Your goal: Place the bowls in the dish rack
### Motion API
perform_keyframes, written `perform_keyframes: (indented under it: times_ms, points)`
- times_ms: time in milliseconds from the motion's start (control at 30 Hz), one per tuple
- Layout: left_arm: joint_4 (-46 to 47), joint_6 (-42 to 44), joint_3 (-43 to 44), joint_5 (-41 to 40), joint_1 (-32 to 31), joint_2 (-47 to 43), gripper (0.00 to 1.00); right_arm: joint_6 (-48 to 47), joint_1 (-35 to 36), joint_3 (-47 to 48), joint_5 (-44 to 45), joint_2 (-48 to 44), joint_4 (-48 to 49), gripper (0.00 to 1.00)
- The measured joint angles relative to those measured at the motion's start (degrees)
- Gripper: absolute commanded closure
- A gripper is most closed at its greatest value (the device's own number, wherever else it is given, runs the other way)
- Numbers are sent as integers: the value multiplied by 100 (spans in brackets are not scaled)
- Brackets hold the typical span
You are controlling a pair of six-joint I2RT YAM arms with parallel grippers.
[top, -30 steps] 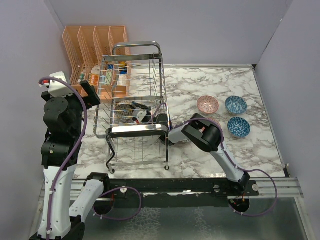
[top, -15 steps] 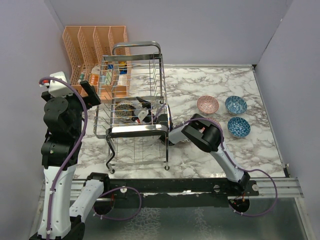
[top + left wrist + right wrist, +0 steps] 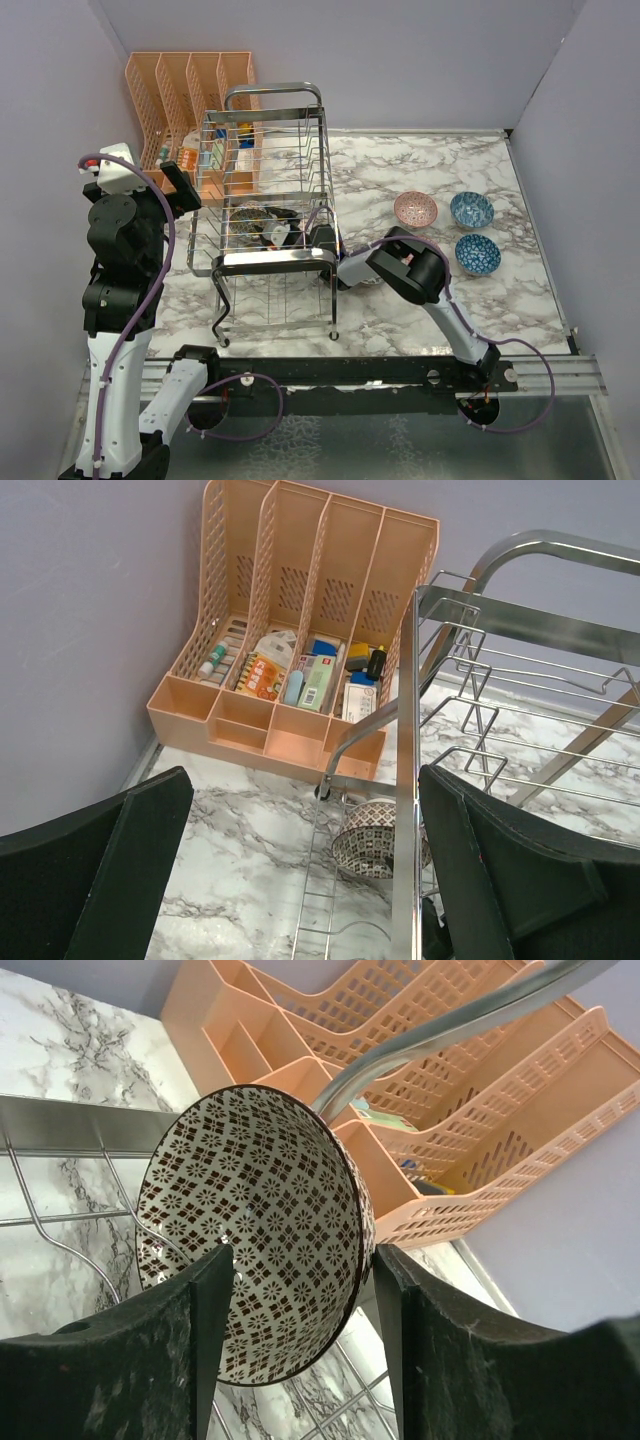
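The chrome wire dish rack (image 3: 270, 150) stands at the back left. A black-and-white patterned bowl (image 3: 254, 221) rests tilted on its lower wires; it also shows in the left wrist view (image 3: 375, 838) and in the right wrist view (image 3: 260, 1230). My right gripper (image 3: 284, 228) reaches into the rack from the right. It is open (image 3: 303, 1252), with one finger in front of the bowl's inside and the other just outside its rim. My left gripper (image 3: 178, 188) is open and empty (image 3: 305, 780), left of the rack. A pink-red bowl (image 3: 415, 208) and two blue bowls (image 3: 471, 209) (image 3: 478, 253) sit on the table at the right.
An orange plastic slotted organizer (image 3: 190, 90) holding small items stands behind the rack against the back wall; it also shows in the left wrist view (image 3: 300, 630). The rack's tall looped handle (image 3: 272, 93) rises at the back. Walls close in the marble table (image 3: 400, 300).
My right gripper has shifted slightly inside the rack, and the patterned bowl has settled a little to the left. The left arm has not moved.
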Motion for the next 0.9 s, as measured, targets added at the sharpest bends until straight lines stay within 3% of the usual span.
perform_keyframes:
  times_ms: [600, 900]
  points:
    - [0, 0, 0, -4, 0, 26, 1, 1029, -365, -258, -96, -409, -24, 35]
    - [0, 0, 0, -13, 0, 48, 1, 1401, -564, -490, -723, -752, -201, 34]
